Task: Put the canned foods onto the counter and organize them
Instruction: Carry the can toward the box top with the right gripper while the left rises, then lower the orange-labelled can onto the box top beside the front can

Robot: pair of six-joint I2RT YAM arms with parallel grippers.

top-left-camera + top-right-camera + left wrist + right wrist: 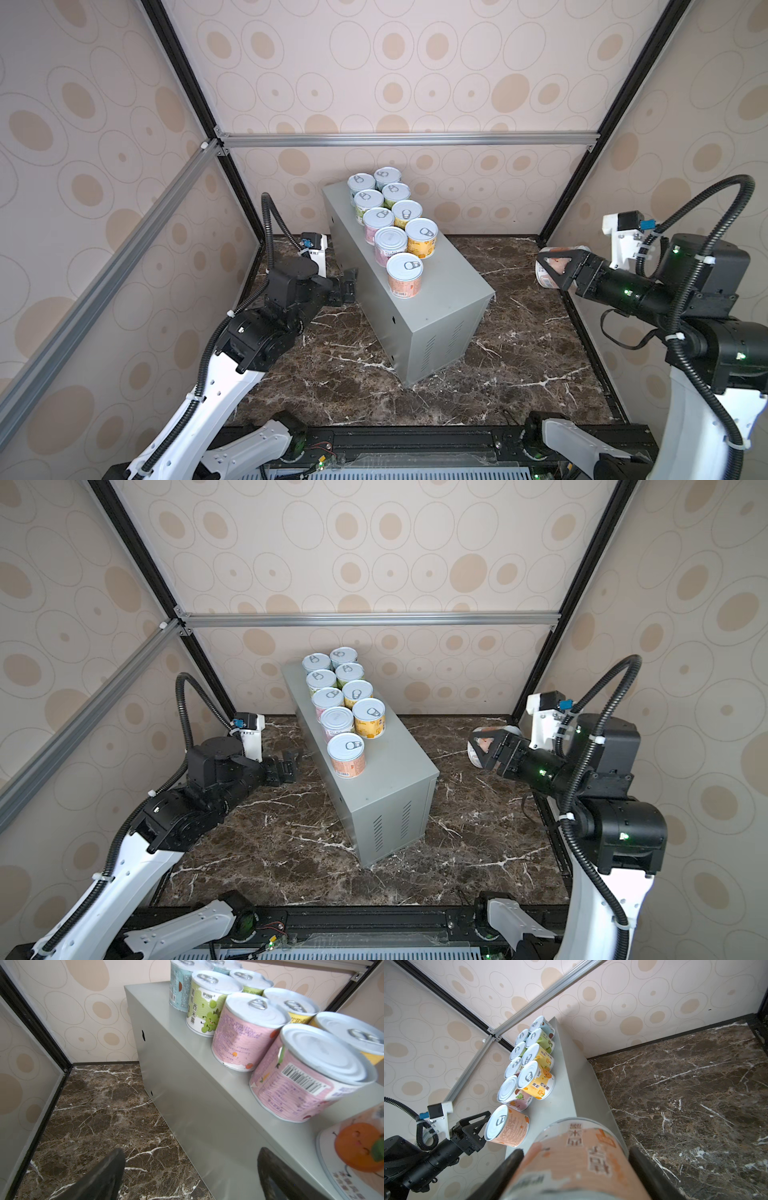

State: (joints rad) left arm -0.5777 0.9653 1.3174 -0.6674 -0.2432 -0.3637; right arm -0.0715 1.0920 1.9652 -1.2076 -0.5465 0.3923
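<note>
The counter (451, 286) (395, 771) is a light-grey metal box in the middle of both top views. Several canned foods stand on its top in two rows, and an orange-labelled one (404, 276) (347, 757) is nearest. To the right, above the marble, my right gripper (544, 266) (476, 746) (576, 1152) is shut on another orange can (545, 279) (577, 1159), held on its side. My left gripper (351, 284) (293, 762) (191, 1152) stands open and holds nothing, close to the counter's left wall (187, 1095) beside the nearest can (357, 1147).
The counter stands on a dark brown veined marble surface (519, 353) (291, 845). Patterned walls with black and aluminium frame rails (407, 139) close in the back and both sides. The near end of the counter's top carries no cans.
</note>
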